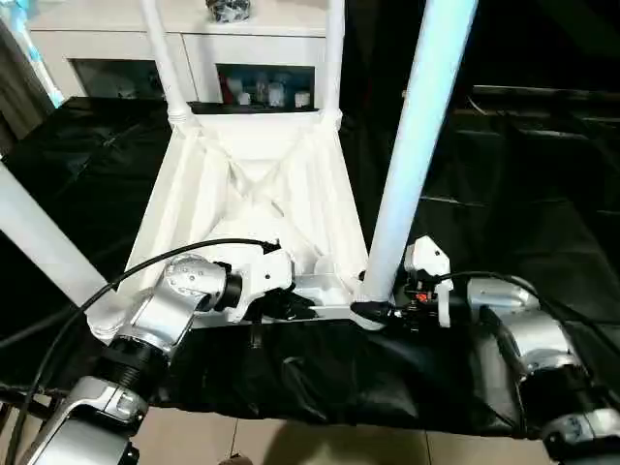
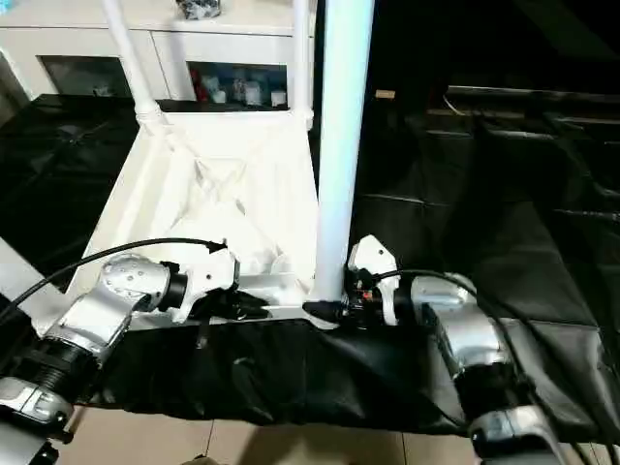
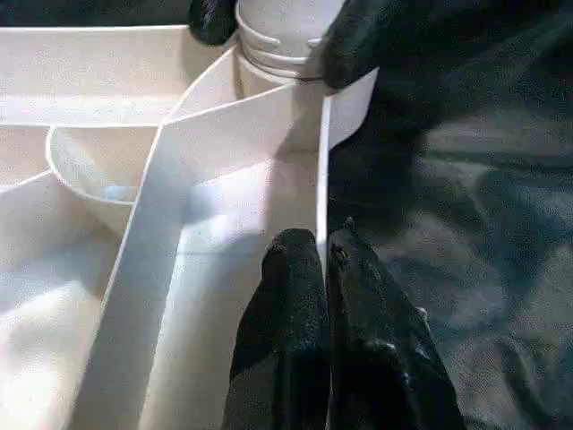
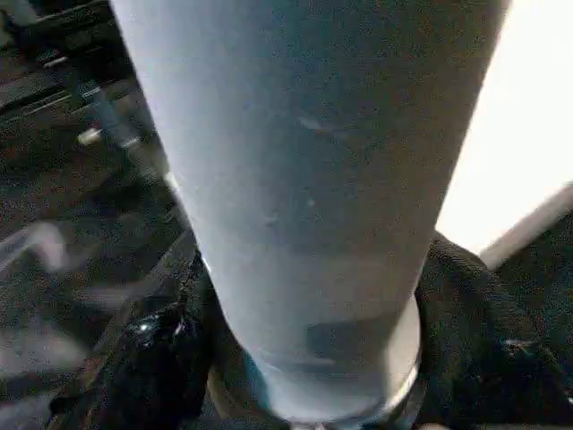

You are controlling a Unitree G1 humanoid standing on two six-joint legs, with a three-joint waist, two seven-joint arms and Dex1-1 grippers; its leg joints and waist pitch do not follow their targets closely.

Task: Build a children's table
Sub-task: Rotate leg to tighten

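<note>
Black sheeting (image 1: 504,242) covered the table, and a white cabinet (image 1: 247,58) stood behind, small bottles and jars showing through its glass doors. On the sheeting lay the tabletop (image 1: 254,199), ribbed underside up, legs rising from its corner sockets. The left claw (image 3: 324,260) was pinched narrow on the near rim wall. The right claw (image 1: 380,312) straddled the base of the near right leg (image 1: 412,145), a finger either side; whether it was actually gripping I could not tell. To my eye that leg leaned slightly. If it were not fully seated, letting go or twisting off-axis could tip it out, and a slipping left pinch would let the tabletop slide.
</note>
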